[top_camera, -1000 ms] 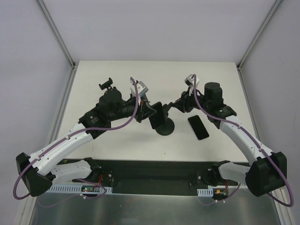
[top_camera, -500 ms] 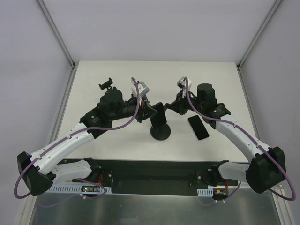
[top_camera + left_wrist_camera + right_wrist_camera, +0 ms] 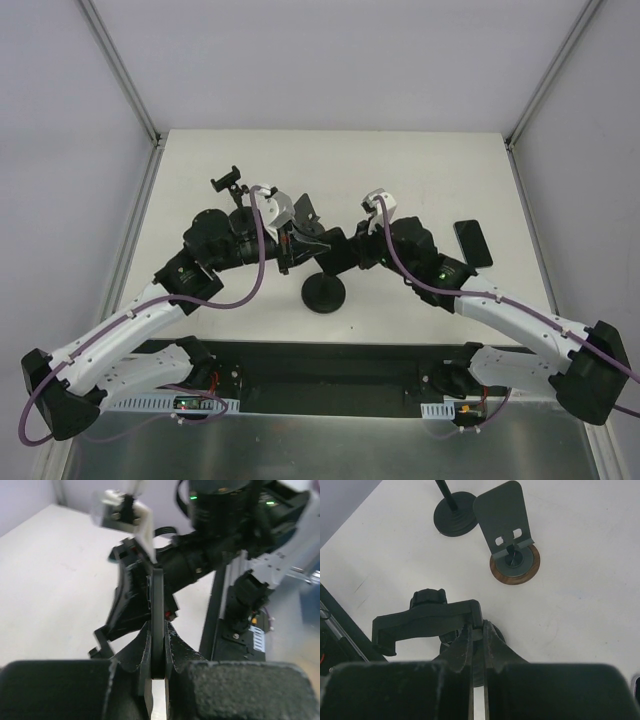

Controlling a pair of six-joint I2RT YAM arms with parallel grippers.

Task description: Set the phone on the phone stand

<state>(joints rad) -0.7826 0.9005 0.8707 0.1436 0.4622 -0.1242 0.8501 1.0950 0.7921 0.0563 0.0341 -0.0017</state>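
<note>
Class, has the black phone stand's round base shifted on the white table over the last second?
Yes. The phone stand's round base slid left and nearer the black mounting rail below it.

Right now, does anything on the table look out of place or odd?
One thing: the left end effector holds a black phone and the right end effector is shut on the phone stand mid-table, while another phone lies flat on the table off to the right, touched by neither. Nothing looks spilled or broken.
</note>
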